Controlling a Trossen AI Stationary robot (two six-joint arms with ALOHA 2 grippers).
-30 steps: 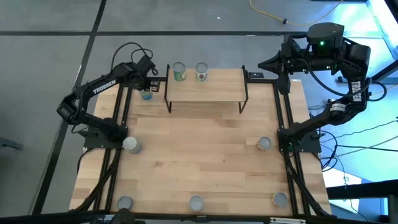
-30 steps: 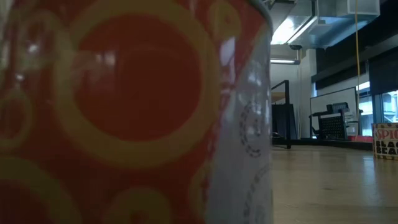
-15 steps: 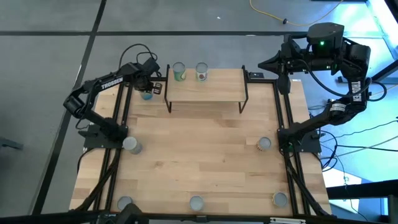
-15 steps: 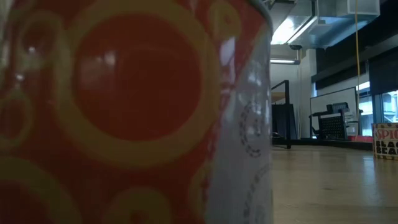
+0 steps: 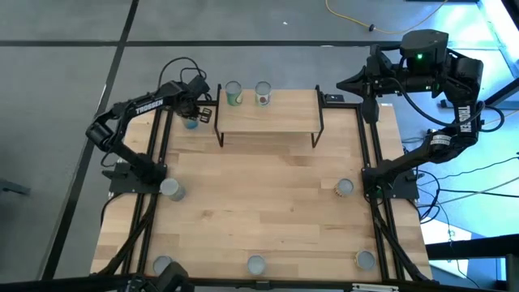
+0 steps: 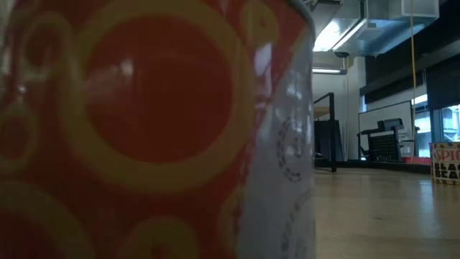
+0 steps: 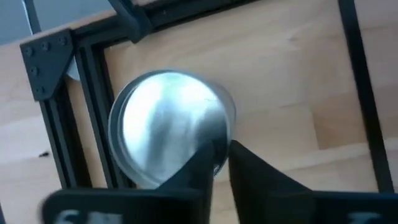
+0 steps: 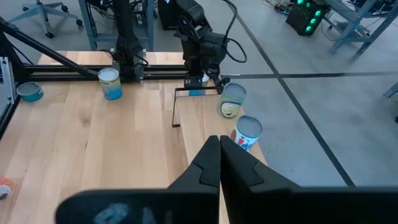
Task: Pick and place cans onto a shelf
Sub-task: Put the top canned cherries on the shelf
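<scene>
On the desk (image 5: 259, 203), the shelf (image 5: 268, 113) already carries two cans. The left gripper (image 5: 197, 114), jaws clenched with nothing between them, hovers above a teal can (image 5: 191, 123) beside the shelf; it should spread them wide before descending squarely. The right gripper (image 8: 219, 163) idles, jaws clenched.

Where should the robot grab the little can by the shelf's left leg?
Grip the can across its round side walls, coming straight down from above. It stands upright with its flat silver top facing up. The left gripper hovers there, fingers shut; the shelf legs crowd its right.
</scene>
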